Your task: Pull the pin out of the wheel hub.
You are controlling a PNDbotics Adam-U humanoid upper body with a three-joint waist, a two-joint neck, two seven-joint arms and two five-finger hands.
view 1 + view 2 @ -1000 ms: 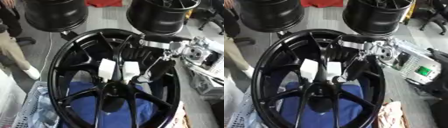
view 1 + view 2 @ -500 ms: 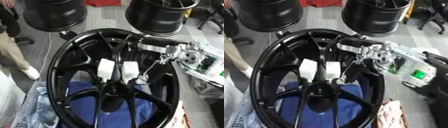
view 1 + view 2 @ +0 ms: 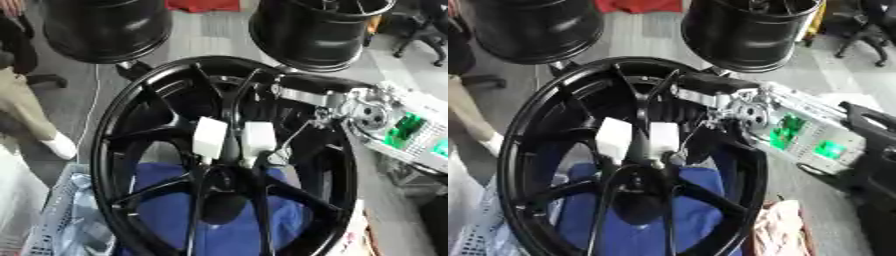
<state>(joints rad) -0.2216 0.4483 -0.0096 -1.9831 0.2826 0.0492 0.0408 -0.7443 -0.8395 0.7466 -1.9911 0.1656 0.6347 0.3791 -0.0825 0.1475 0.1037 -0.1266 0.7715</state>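
Note:
A large black spoked wheel (image 3: 105,150) lies tilted in front of me on a blue cloth (image 3: 166,210). Two white blocks (image 3: 210,137) (image 3: 259,137) sit side by side on the spokes just above the hub (image 3: 223,175). I cannot make out the pin itself. My right arm comes in from the right over the rim, silver wrist joints showing. My right hand (image 3: 306,122) hangs inside the rim to the right of the white blocks, dark against the dark spokes. A thin dark part runs down from it toward the right block. My left hand shows in neither view.
Two more black wheels (image 3: 105,30) (image 3: 319,30) stand at the back. A person's leg (image 3: 26,105) is at the far left. A mesh basket (image 3: 52,220) sits lower left, and a pink cloth (image 3: 785,230) lower right. Green boards (image 3: 785,137) are on my right arm.
My right hand and wrist have shifted slightly left and down, toward the white blocks. The wheel and blocks have stayed put.

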